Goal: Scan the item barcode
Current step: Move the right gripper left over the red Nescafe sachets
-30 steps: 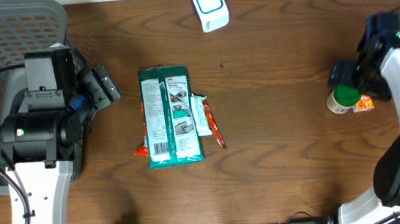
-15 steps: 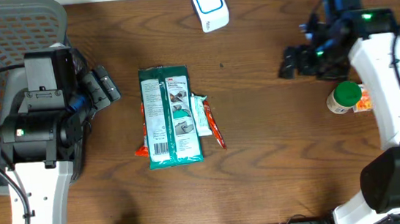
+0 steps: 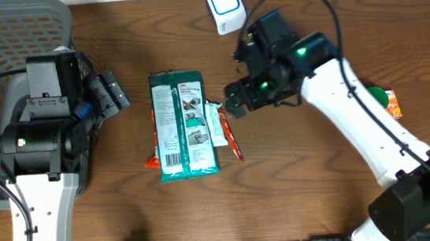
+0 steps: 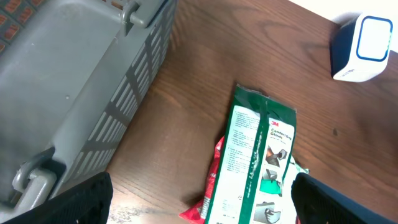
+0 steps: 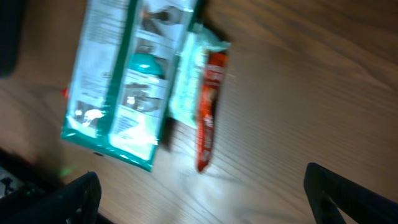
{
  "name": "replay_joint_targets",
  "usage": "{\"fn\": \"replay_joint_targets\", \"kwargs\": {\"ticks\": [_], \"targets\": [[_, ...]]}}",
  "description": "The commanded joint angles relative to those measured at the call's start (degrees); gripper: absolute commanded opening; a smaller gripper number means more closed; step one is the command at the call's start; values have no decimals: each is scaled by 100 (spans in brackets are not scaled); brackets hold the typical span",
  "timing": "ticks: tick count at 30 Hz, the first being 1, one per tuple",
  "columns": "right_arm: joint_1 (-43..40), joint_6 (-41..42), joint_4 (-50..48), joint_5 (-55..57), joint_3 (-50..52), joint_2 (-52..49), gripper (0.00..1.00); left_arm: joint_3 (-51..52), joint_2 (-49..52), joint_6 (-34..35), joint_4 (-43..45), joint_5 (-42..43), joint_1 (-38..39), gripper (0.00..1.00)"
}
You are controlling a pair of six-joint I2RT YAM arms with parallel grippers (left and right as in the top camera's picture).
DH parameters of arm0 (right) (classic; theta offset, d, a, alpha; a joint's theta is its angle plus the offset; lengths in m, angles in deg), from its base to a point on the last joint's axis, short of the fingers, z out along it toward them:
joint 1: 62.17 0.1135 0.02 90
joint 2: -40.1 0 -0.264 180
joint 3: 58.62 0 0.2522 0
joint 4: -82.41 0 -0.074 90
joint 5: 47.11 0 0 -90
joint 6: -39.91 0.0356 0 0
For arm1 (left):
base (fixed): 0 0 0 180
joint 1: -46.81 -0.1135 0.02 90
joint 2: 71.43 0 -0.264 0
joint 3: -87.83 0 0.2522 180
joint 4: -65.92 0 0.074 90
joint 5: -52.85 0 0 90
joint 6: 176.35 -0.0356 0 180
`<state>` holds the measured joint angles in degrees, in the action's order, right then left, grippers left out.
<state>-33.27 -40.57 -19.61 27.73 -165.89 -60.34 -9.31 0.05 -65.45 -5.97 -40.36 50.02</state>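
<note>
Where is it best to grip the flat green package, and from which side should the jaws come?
Probably the far short end of the green package, from above: it lies flat, that end is free, while the pale packet and red packet crowd its right edge.

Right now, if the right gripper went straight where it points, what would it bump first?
Probably the slim red sachet, lying beside the small pale green packet; the open right gripper aims at them, though depth is unclear.
</note>
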Motion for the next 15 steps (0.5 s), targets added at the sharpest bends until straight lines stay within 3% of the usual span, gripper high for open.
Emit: {"fn": "replay_joint_targets", "kwargs": {"ticks": [1,15], "targets": [[387,216,-153,-11,61,68,99,-44,0,-74,-13,-50,-20,91],[1539,310,-490,146,63,57,99,-44,0,-74,-13,-50,-20,91]]}}
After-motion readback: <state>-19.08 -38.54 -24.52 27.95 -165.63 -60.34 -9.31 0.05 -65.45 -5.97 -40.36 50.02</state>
